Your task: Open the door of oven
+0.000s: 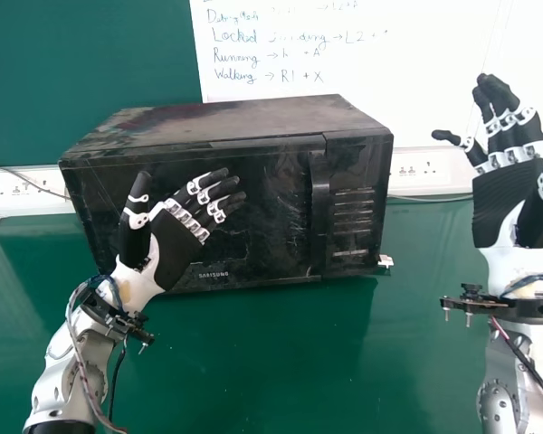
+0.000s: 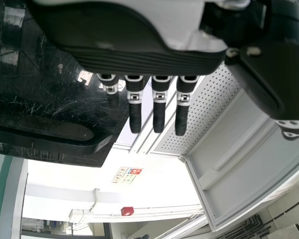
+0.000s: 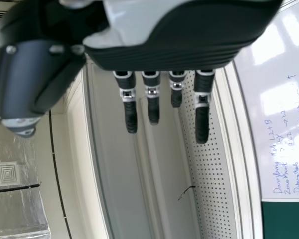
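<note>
A black oven [image 1: 253,194] stands against the wall in the head view, its door closed and its upright handle [image 1: 319,203] right of the door's middle. My left hand [image 1: 179,242] is in front of the door's left half, its fingers extended up and right, well left of the handle. In the left wrist view my left hand [image 2: 134,59] has straight fingers, with the oven handle [image 2: 55,142] off to one side of them. My right hand [image 1: 511,181] is raised to the right of the oven, fingers pointing up and apart from it; its fingers in the right wrist view [image 3: 154,59] are straight too.
The oven rests on a green surface [image 1: 281,362]. Wall sockets [image 1: 425,169] sit on a white strip behind it, on both sides. A whiteboard [image 1: 416,45] with writing hangs behind and above. Cables [image 1: 27,181] run along the wall.
</note>
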Controlling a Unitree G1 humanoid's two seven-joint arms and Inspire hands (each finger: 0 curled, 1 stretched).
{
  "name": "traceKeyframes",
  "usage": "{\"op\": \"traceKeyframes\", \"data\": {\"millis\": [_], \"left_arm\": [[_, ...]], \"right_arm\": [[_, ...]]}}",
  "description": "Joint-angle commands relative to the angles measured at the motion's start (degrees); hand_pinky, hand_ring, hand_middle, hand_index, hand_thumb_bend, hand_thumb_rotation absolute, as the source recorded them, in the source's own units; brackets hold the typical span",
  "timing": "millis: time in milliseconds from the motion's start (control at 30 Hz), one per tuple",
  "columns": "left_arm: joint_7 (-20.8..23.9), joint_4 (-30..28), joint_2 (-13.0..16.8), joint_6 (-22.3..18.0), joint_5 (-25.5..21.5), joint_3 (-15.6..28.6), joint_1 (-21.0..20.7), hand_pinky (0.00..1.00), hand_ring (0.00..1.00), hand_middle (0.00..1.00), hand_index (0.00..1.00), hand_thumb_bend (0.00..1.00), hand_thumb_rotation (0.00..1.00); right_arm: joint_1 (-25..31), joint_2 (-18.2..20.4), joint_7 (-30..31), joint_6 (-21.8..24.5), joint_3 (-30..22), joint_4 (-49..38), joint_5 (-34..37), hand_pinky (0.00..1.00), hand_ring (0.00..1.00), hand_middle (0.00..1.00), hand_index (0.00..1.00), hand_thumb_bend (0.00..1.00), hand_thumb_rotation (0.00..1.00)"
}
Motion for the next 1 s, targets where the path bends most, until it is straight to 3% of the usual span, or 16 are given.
{"op": "traceKeyframes", "data": {"millis": [0, 400, 633, 967], "left_arm": [[0.4, 0.2, 0.5, 0.2, 1.5, -1.1, -1.0, 0.58, 0.84, 0.96, 0.84, 0.93, 0.74], [1.8, 0.4, -0.6, 2.0, 4.2, -3.7, -3.1, 0.60, 0.87, 1.00, 0.86, 0.92, 0.75], [1.7, 3.3, -1.8, 4.3, 4.4, -4.9, -6.2, 0.61, 0.88, 1.00, 0.87, 0.91, 0.75], [3.2, 6.6, -2.6, 7.8, 6.6, -6.3, -10.9, 0.72, 0.92, 1.00, 0.89, 0.92, 0.78]], "right_arm": [[-0.4, -0.2, -0.7, -0.5, -0.2, 0.2, -1.0, 0.79, 0.89, 0.91, 0.85, 1.00, 0.96], [-0.1, 0.2, -2.5, -0.9, 0.6, -0.8, -3.0, 0.81, 0.94, 0.94, 0.87, 1.00, 1.00], [-0.2, 0.3, -3.1, -1.0, 0.9, -0.7, -3.2, 0.83, 0.95, 0.94, 0.87, 1.00, 1.00], [-0.1, 0.7, -4.1, -1.2, 1.6, -1.4, -3.8, 0.83, 0.95, 0.93, 0.86, 1.00, 1.00]]}}
